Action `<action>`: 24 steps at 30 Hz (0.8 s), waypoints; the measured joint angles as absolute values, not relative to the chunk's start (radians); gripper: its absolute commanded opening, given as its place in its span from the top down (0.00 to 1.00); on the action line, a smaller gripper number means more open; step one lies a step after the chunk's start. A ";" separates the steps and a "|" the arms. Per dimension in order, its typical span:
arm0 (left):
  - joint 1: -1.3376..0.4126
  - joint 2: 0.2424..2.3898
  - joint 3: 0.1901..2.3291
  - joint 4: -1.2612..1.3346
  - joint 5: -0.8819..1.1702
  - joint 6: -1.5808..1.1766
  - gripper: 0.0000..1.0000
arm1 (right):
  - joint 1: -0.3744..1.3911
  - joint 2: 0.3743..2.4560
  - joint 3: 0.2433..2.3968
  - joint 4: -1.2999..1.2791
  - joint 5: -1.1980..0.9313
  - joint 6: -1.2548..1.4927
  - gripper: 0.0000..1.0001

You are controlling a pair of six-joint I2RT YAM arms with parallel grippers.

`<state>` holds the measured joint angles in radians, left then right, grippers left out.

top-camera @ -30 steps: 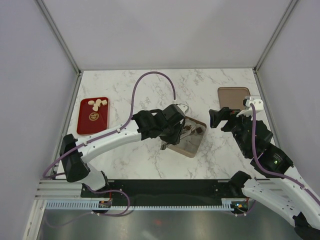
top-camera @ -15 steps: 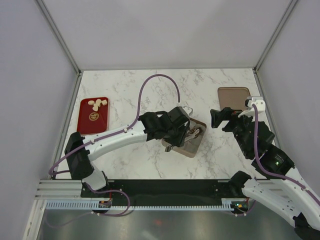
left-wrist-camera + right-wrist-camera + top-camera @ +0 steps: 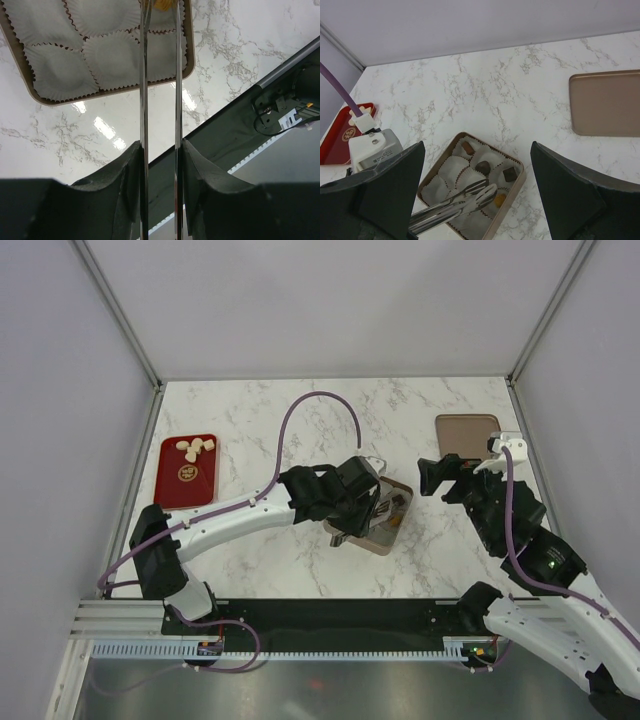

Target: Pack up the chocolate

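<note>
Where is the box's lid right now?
In the overhead view, the lid lies flat at the table's far right, apart from the open box near the middle.

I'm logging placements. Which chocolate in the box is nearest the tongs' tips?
The orange-tan piece, lying right at the tips of the tongs. It is the only light-coloured one; the three brown pieces sit farther off.
</note>
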<state>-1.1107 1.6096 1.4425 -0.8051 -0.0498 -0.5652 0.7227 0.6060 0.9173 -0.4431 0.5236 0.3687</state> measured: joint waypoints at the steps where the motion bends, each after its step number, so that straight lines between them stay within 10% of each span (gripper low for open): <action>1: -1.111 1.610 1.440 -0.805 -0.050 -0.566 0.57 | 0.723 0.608 0.917 -0.443 0.521 0.370 0.05; 14: -1.082 1.609 1.573 -0.915 -0.173 -0.562 0.55 | 0.723 0.631 0.917 -0.442 0.492 0.378 0.05; 24: -0.602 1.470 1.512 -0.971 -0.283 -0.525 0.49 | 0.723 0.661 0.915 -0.434 0.432 0.382 0.05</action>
<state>-0.6018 1.4704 1.5120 -0.9707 -0.2832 -0.5255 0.7227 0.6605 0.9146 -0.4343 0.4324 0.3817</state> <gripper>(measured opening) 0.495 0.949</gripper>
